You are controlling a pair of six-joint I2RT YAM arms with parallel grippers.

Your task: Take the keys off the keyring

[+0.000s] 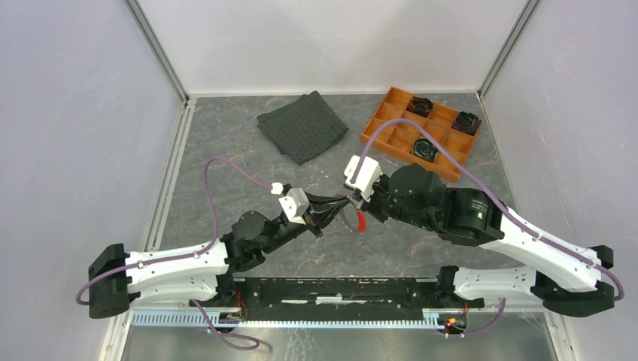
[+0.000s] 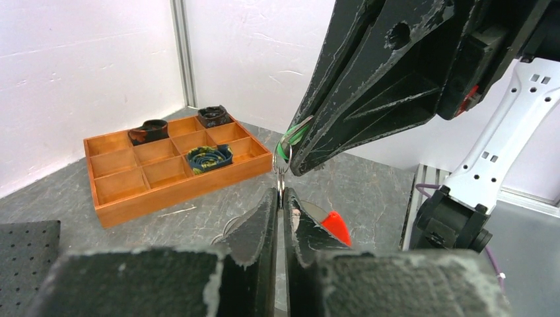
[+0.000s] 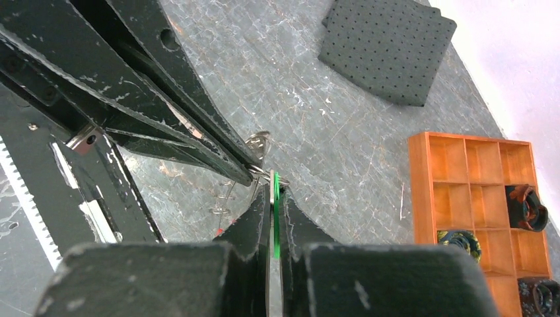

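Keyring [image 2: 280, 173] held above the table, well in front of the wooden tray [image 2: 178, 195], where two grippers meet. The left wrist view shows the left gripper [image 2: 282, 198] pinched narrowly on the ring's wire, with the red key [image 2: 335, 226] hanging below. The right wrist view shows the right gripper [image 3: 273, 191] clamped flat on the green key [image 3: 274, 218], seen edge-on. The overhead view shows the two sets of fingertips almost touching, on the tray's near side.

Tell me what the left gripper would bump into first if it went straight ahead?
The right gripper, most likely. Its jaws point back at the left gripper, nearly tip to tip, with only the keyring and green key between them. The gap is hard to judge.
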